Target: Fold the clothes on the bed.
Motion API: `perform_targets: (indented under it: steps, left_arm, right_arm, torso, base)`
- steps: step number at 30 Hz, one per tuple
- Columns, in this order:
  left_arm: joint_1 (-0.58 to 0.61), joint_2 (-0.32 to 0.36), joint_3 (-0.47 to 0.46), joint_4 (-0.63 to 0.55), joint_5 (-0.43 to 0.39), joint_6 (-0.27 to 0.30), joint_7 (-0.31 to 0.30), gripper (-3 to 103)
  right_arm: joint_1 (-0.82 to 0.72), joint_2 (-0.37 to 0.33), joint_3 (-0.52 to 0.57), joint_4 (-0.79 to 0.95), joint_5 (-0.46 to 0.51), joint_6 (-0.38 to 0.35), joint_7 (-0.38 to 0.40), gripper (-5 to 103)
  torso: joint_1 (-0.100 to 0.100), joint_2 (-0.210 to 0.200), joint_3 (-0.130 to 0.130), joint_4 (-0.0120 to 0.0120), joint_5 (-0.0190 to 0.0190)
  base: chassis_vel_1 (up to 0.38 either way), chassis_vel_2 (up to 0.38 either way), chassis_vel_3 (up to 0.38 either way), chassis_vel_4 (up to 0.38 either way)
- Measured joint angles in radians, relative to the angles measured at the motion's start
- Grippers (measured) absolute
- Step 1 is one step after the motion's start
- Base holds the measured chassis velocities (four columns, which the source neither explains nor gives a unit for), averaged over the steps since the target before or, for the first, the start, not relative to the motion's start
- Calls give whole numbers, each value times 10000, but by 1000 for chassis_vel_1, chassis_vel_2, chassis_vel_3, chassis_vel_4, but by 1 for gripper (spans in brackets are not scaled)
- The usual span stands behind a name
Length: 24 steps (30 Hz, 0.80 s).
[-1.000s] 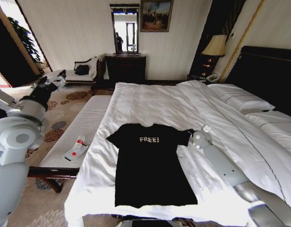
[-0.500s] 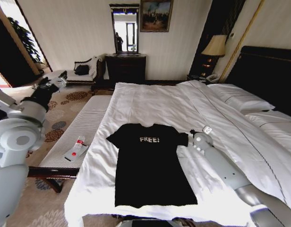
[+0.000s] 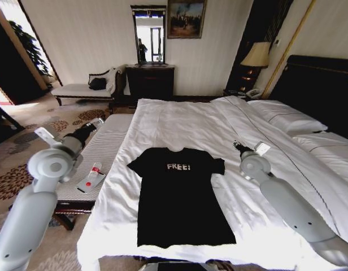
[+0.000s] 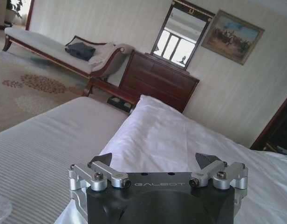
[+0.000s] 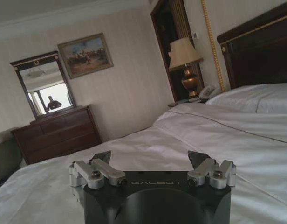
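The clothes, one black T-shirt [image 3: 179, 200] with white "FREE!" lettering, lie spread flat on the near part of the bed [image 3: 188, 121], collar toward the far end. My right gripper [image 3: 236, 145] hovers over the white sheet a short way off the shirt's right sleeve; in the right wrist view this gripper [image 5: 149, 157] is open and holds nothing. Over the striped bench, left of the shirt, my left gripper [image 3: 98, 121] points away from me. The left wrist view shows it [image 4: 153, 159] open and empty above the bed's left edge.
The narrow white striped bench [image 3: 103, 149] runs along the bed's left side with a small bottle [image 3: 92, 171] on it. A chaise [image 3: 78, 89] with a dark bag [image 3: 98, 83], a dark dresser [image 3: 150, 80] and a lamp [image 3: 256, 55] stand at the back. Pillows [image 3: 290, 121] lie by the headboard [image 3: 326, 90].
The right gripper drew back from the shirt's right sleeve, up and to the right. The left arm swung in from the far left and now reaches over the bench.
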Motion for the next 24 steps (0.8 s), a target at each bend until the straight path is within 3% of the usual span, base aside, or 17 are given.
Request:
perform_targets:
  steps: [1, 4, 7, 9, 13, 15, 19, 20, 24]
  left_arm:
    - [-63, -195, 242, 318, 159, -119, 40, 100]
    - [-151, -667, 660, 1079, 135, -433, 467, 100]
    - [-213, -1147, 801, 1839, -990, -351, 650, 100]
    - [-331, -1528, 782, 2523, -2120, 31, 542, 100]
    - [-361, -1777, 677, 3024, -3085, 714, 117, 100]
    - [-283, -1828, 637, 3306, -3129, 1026, 168, 100]
    - [-65, -1913, 629, 4457, -2000, 1053, 1605, 100]
    - [-65, -1913, 629, 4457, -2000, 1053, 1605, 100]
    - [-100, -2168, 600, 5499, -1650, 349, 2922, 100]
  right_arm:
    - [-34, -57, -4, 89, -168, 122, -201, 94]
    - [-121, -123, -5, 324, -331, 238, -402, 99]
    - [-146, -73, -40, 404, -333, 220, -407, 100]
    - [-187, 16, -58, 385, -355, 137, -400, 100]
    - [-275, 117, -38, 315, -375, 62, -354, 100]
    - [-338, 166, 5, 254, -400, 24, -302, 100]
    - [-449, 265, 40, 6, -353, -59, -188, 100]
    - [-449, 265, 40, 6, -353, -59, -188, 100]
    - [-281, 435, 26, -314, 238, -122, -56, 100]
  torso:
    - [1, 0, 0, -2, -1]
    - [1, 0, 0, -6, -1]
    - [0, 0, -1, -3, 2]
    - [0, 0, -1, 0, 2]
    - [1, 0, 0, 0, 0]
    - [1, 0, 0, -1, 3]
    - [0, 0, -1, 1, 2]
    - [0, 0, -1, 1, 2]
    - [0, 0, -1, 0, 2]
  base:
    - [0, 0, 0, 0]
    - [0, 0, 0, 0]
    - [0, 0, 0, 0]
    - [0, 0, 0, 0]
    - [0, 0, 0, 0]
    - [0, 0, 0, 0]
    - [0, 0, 0, 0]
    - [0, 0, 0, 0]
    - [0, 0, 0, 0]
